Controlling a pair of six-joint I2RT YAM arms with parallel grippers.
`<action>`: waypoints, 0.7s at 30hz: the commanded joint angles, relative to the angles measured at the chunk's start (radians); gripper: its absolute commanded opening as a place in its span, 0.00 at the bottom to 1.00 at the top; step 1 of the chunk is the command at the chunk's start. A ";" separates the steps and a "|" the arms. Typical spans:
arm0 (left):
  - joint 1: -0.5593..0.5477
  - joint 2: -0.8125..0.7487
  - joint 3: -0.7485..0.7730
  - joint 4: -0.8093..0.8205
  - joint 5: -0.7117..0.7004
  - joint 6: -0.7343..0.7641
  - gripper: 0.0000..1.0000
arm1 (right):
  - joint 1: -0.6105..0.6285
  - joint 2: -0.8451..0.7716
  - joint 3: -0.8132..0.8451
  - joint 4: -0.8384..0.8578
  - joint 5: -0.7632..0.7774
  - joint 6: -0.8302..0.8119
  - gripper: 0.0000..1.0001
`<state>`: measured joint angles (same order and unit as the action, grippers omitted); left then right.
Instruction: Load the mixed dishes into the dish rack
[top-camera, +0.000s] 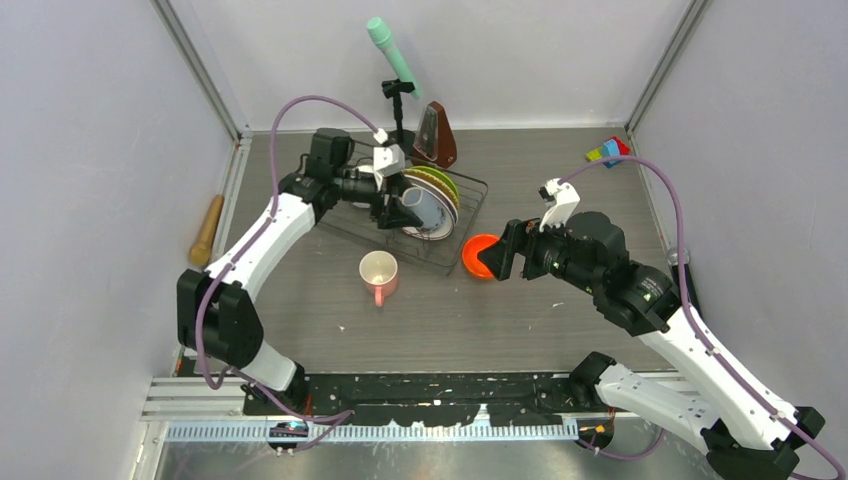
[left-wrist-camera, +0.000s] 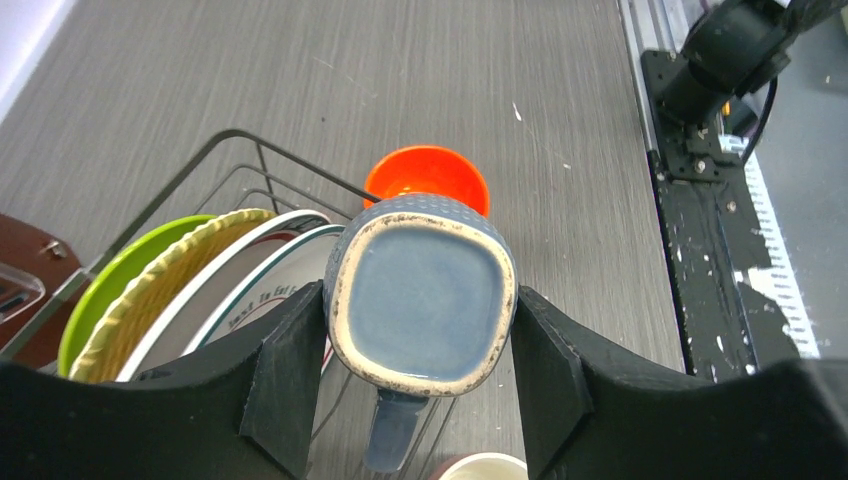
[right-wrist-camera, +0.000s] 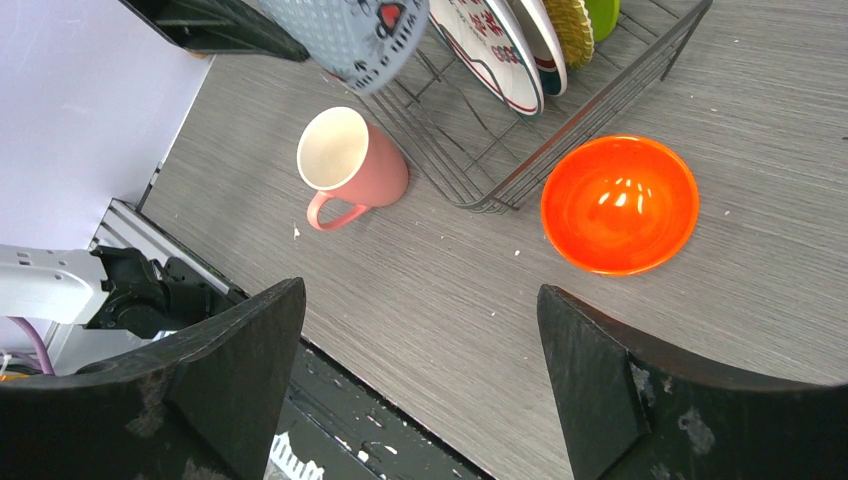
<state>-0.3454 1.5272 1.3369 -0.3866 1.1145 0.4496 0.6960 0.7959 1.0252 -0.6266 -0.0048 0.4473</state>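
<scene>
Grey-blue mug (left-wrist-camera: 420, 295) clamped in your left end effector (left-wrist-camera: 418, 305), over the dish rack (left-wrist-camera: 240, 150). Your right end effector (right-wrist-camera: 420, 295) spread wide, orange-red bowl (right-wrist-camera: 620, 205) just ahead on the surface (right-wrist-camera: 420, 240), apart.

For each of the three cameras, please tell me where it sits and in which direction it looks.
Top external: above and behind the bases, looking down at the table; left arm, right arm and dish rack show.
Left wrist: on the left arm, looking down past the left gripper, shut on the grey-blue mug beside racked plates.
Right wrist: looking down through the open right gripper at the orange-red bowl and pink mug.
Shared: both wrist views show the bowl.
</scene>
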 joint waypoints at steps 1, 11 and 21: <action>-0.061 0.018 0.037 -0.013 -0.034 0.096 0.00 | -0.004 -0.008 0.009 0.001 0.002 0.005 0.92; -0.127 0.096 -0.010 0.031 -0.133 0.182 0.00 | -0.005 0.009 0.008 0.013 0.002 0.007 0.92; -0.127 0.228 0.102 -0.232 -0.121 0.424 0.00 | -0.004 0.024 0.013 0.013 0.002 0.007 0.92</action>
<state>-0.4759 1.7363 1.3624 -0.5297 0.9600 0.7441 0.6960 0.8227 1.0248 -0.6319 -0.0048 0.4507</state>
